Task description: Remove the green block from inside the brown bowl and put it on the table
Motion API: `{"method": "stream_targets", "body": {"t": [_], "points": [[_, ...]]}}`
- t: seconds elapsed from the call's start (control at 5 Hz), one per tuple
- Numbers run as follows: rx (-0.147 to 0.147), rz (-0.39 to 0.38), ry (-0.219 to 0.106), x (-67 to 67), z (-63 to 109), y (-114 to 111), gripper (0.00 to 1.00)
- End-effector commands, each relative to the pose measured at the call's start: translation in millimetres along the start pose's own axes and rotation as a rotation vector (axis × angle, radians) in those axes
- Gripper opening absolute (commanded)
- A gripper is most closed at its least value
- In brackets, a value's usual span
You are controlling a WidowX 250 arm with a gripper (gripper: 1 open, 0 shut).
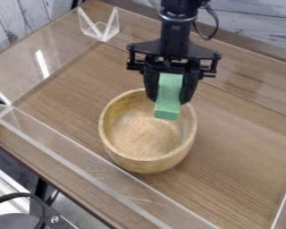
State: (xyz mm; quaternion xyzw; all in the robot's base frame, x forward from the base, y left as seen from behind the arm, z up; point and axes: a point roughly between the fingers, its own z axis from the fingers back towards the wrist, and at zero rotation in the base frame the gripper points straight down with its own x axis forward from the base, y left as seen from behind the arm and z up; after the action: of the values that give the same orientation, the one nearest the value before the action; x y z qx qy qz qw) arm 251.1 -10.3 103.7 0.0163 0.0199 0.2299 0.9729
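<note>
My gripper [171,82] hangs above the far rim of the brown bowl [148,135], shut on the green block [168,96]. The bright green bar hangs upright between the black fingers, its lower end just over the bowl's far inner edge and clear of the wood. Nothing lies inside the light wooden bowl, which sits on the table [86,80] near the front acrylic wall. The black arm rises from the gripper to the top of the view.
Clear acrylic walls [62,152] run along the table's front and left edges. A small clear acrylic stand [101,24] sits at the back left. Open wood-grain tabletop lies left, behind and right of the bowl.
</note>
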Motion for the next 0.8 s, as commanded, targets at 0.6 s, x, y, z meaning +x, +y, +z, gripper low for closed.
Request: {"method": "stream_targets", "body": {"t": [0.6], "points": [[-0.063,0.155,-0.049,27.4,8.4,76,0.0]]}}
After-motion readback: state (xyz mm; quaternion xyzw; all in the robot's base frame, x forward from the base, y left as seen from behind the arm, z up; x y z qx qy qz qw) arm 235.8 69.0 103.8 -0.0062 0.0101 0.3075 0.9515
